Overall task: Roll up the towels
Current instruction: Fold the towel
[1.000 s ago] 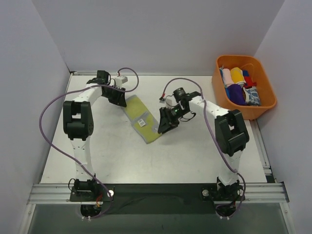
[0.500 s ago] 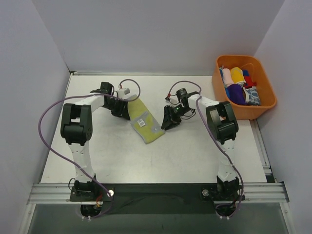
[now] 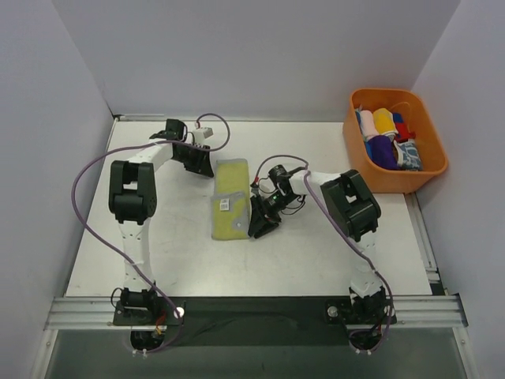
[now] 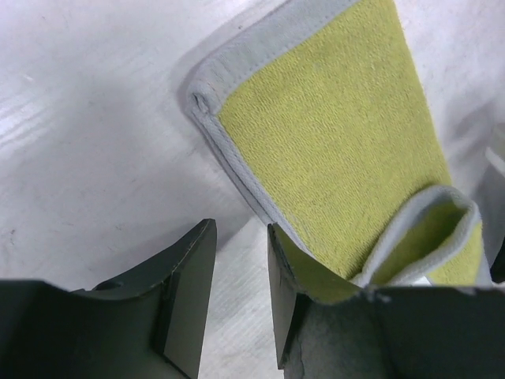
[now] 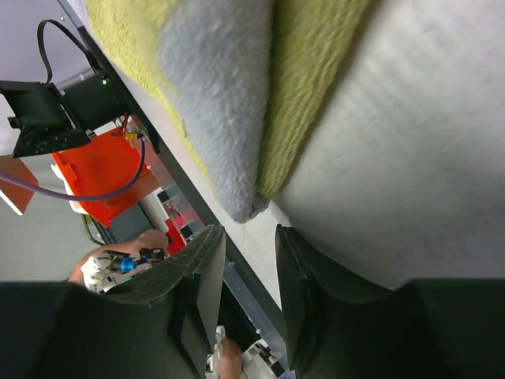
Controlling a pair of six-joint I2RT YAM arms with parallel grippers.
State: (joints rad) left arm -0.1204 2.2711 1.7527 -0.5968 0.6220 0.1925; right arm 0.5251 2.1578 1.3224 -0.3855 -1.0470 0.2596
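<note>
The pale yellow-green towel (image 3: 230,197) with its grey edge lies flat mid-table, long side running front to back, its white tag (image 3: 226,204) facing up. My left gripper (image 3: 202,163) is just left of the towel's far left corner. In the left wrist view the left gripper (image 4: 241,229) is open with bare table between the jaws, and the towel (image 4: 331,134) lies beside it. My right gripper (image 3: 259,226) is at the towel's near right corner. In the right wrist view the right gripper (image 5: 248,233) is open and empty, just short of the towel's corner (image 5: 237,118). A blue-and-white patterned cloth (image 3: 409,157) lies in the basket.
An orange plastic basket (image 3: 430,130) at the far right holds several rolled cloths. White walls close in the table on the left, back and right. A metal rail (image 3: 252,312) runs along the near edge by the arm bases.
The towel has swung from lying diagonally to lying straight front to back. My right gripper has moved nearer and to the left along its edge. My left gripper has shifted slightly.
</note>
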